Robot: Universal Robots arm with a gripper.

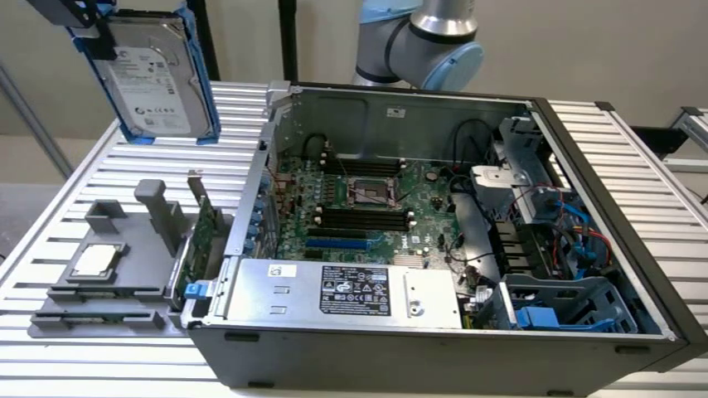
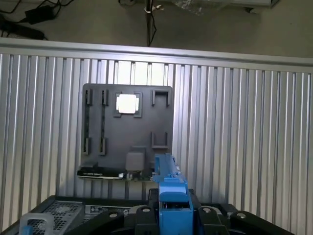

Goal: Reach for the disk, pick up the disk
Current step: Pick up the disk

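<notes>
The disk [image 1: 161, 79], a silver-grey hard drive with a white label in a bright blue carrier, hangs upright in the air above the table's far corner on the exterior view's left. My gripper [image 1: 83, 21] is shut on its upper end, and the disk touches nothing below. In the wrist view the blue carrier edge [image 2: 171, 193] sits clamped between my dark fingers [image 2: 142, 215], seen from high above the table.
Below lies a grey tray [image 1: 61, 319] [image 2: 127, 132] with a small square silver chip [image 1: 94, 259] [image 2: 127, 104] and a green card [image 1: 205, 240] standing in it. The open computer case [image 1: 619, 249] with a silver box [image 1: 343, 290] stands on the slatted metal table [image 1: 99, 174].
</notes>
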